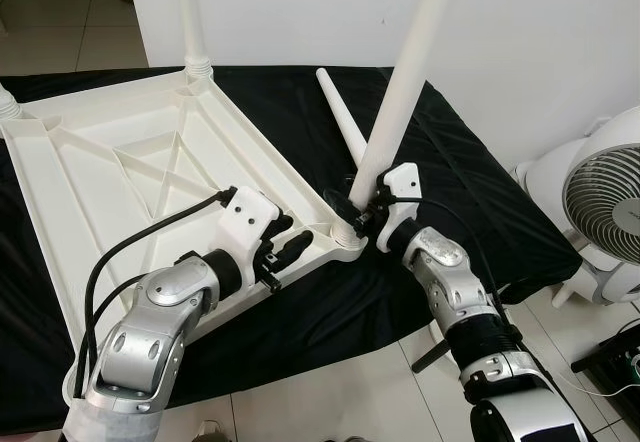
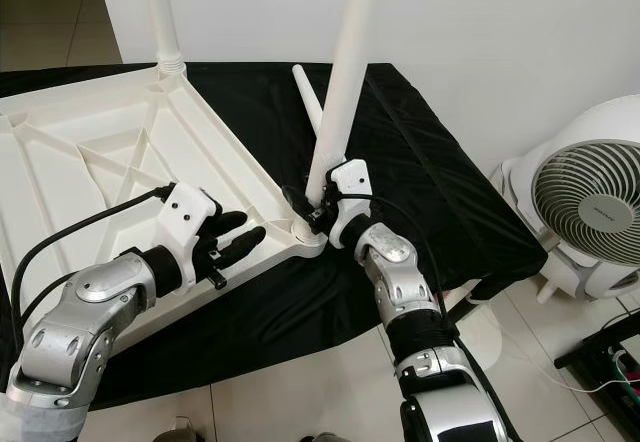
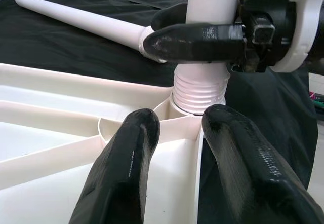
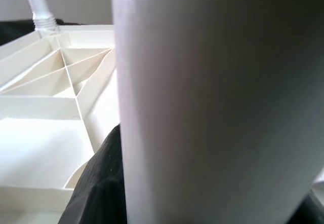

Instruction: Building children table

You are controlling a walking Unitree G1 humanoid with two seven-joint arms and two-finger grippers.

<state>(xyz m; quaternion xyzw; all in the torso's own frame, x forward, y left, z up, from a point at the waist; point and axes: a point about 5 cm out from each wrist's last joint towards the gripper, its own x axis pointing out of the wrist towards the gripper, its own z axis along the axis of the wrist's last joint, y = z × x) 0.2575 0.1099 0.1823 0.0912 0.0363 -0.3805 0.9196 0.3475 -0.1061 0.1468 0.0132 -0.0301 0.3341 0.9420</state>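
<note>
Tabletop (image 1: 120,162): inverted on black cloth (image 1: 470,192), left.
Right gripper (image 1: 362,209): clenched around upright leg (image 1: 405,82) at near-right corner socket.
Left gripper (image 1: 290,237): fingers parted, resting at the near edge.
Loose leg (image 1: 340,112): lying behind the upright leg.

Home room: pale tiled floor (image 1: 60,32), plain white wall (image 1: 540,32), white pedestal fan (image 2: 590,202) standing beside a worktop draped in black cloth (image 1: 470,192).

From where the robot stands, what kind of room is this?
Probably a room in a home: pale tiled floor, plain white wall, a white fan standing beside a table draped in black cloth.
</note>
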